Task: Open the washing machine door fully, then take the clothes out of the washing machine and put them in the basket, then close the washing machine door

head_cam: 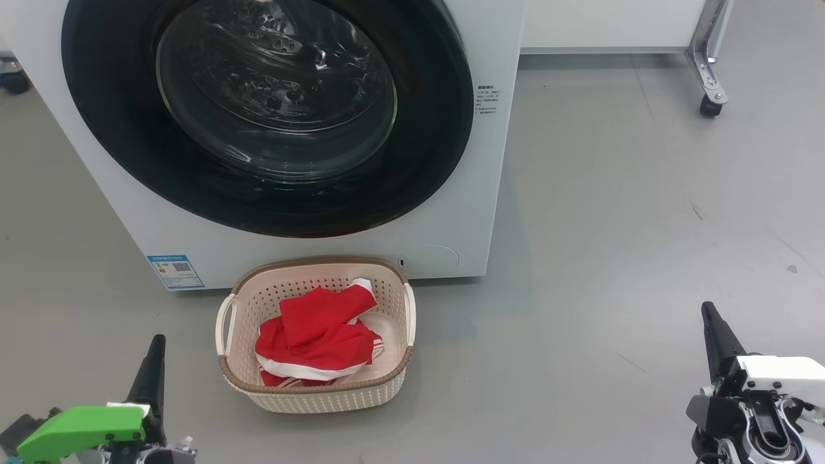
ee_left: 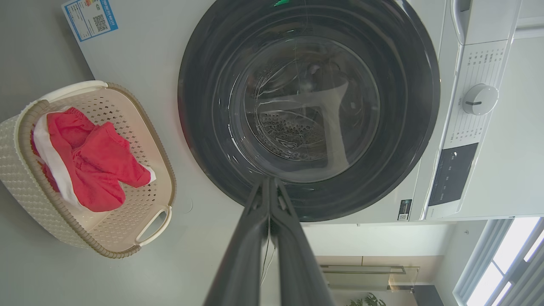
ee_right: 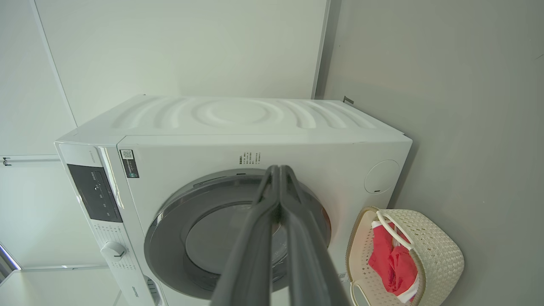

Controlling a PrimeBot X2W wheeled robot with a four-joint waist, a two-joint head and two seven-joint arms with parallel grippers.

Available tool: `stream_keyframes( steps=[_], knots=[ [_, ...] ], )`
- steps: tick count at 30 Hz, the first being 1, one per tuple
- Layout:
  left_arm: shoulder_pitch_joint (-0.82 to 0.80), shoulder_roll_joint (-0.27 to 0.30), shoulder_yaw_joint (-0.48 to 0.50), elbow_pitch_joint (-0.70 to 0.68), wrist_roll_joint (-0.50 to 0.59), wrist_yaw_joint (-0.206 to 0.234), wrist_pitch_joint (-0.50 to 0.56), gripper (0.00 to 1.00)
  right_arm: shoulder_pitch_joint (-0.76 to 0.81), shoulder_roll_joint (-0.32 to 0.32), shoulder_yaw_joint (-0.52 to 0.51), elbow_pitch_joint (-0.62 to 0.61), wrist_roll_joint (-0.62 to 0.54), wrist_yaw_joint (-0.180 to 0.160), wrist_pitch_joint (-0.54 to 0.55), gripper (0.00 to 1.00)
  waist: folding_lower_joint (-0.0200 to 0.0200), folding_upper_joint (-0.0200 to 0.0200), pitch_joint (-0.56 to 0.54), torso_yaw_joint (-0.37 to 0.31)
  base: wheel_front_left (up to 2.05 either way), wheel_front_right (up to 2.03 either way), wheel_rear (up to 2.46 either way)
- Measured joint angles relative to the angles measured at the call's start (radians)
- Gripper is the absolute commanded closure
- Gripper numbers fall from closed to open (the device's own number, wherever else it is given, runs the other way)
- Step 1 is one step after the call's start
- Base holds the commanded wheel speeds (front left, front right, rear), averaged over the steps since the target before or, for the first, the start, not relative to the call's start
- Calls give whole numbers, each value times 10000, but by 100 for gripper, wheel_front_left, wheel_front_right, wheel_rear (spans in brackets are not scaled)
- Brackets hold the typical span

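The washing machine (head_cam: 477,161) stands white before me, its door (head_cam: 425,174) shut flat against the front, black ring around clear glass with the steel drum behind. Red clothes (head_cam: 319,341) with white trim lie in the cream basket (head_cam: 322,399) on the floor right below the door. My left gripper (head_cam: 155,351) sits shut at the lower left, apart from the basket. My right gripper (head_cam: 709,316) is shut at the lower right, well clear of everything. The left wrist view has the door (ee_left: 416,140), basket (ee_left: 25,178) and clothes (ee_left: 93,170); the right wrist view has the machine (ee_right: 238,114) and basket (ee_right: 437,250).
Grey floor (head_cam: 612,225) spreads wide to the right of the machine. A metal leg with a caster (head_cam: 709,103) stands at the far right back. Another caster (head_cam: 14,80) shows at the far left. The control panel and dial (ee_left: 479,100) sit along the machine's top.
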Motion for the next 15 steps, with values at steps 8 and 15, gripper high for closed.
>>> stream_keyframes(
  steps=[8,15],
  knots=[
    [-1,0,8,6,0,0,0,100,-1,0,-6,-2,0,0,0,100,0,0,0,0,0,0,0],
    [-3,0,13,10,0,0,2,100,-2,0,-12,-2,0,0,10,100,1,0,0,0,0,0,0]
  ],
)
